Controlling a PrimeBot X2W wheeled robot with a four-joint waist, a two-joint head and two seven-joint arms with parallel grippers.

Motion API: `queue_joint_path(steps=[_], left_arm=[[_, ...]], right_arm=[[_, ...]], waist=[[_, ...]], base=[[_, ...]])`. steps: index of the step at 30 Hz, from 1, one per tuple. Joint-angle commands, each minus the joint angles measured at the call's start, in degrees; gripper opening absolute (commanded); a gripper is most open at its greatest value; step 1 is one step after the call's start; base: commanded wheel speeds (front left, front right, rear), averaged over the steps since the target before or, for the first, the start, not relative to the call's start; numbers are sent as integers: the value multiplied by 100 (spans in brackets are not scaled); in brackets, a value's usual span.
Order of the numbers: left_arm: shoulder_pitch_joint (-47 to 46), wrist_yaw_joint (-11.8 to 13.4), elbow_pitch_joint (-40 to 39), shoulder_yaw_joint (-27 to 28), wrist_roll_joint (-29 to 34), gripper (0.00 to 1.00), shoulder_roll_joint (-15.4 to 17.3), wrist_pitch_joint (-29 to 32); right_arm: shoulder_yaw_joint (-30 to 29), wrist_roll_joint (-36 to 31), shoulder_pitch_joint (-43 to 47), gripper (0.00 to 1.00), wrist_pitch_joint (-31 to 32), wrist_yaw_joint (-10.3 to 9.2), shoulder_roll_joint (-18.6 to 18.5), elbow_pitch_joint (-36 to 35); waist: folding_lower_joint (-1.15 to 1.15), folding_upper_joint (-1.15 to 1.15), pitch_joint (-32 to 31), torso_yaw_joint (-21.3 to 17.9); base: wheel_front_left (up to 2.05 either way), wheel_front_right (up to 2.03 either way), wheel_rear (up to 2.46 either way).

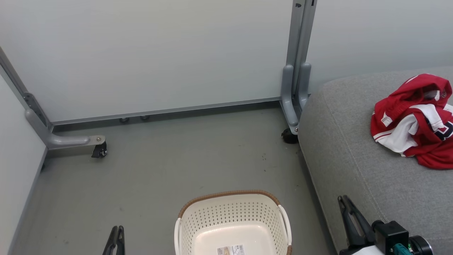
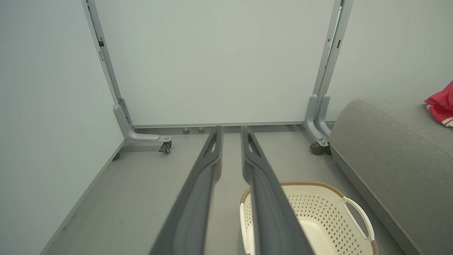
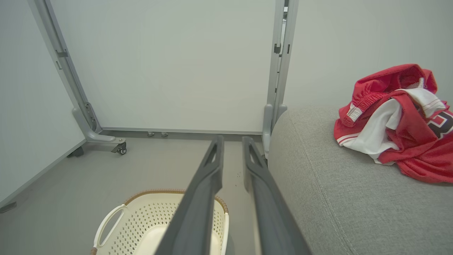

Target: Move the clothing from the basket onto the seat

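A grey floor (image 1: 159, 177) and pale partition panels (image 1: 159, 53) surround us; the clothing (image 1: 414, 120) lies heaped on the seat (image 1: 354, 159) at our right, well apart from the basket (image 1: 230, 212), which stands on the floor between our arms; our left gripper (image 1: 118, 229) and right gripper (image 1: 343, 198) grip nothing, each pair of fingers only narrowly parted.

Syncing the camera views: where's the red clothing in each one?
Head view: clothing at the right edge, heaped on the seat.
Left wrist view: clothing, a red sliver at the right edge.
Right wrist view: clothing, upper right on the seat.
Shared landmark: the partition post beside the seat's corner.
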Motion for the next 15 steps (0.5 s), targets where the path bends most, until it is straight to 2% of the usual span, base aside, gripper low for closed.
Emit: queue_joint_path(steps=[1,3,15], left_arm=[[-2,0,44,-4,-7,0,-4,2],[-11,-2,149,-13,-46,0,-9,11],[-382,-53,308,97,-1406,0,6,343]], right_arm=[[4,11,20,0,1,0,4,42],[2,56,62,0,8,0,11,129],[-68,1562,-190,0,281,-1,-58,194]], waist=[[1,0,0,0],[1,0,2,0],[1,0,65,19]], base=[[0,0,0],[0,0,0],[0,0,0]])
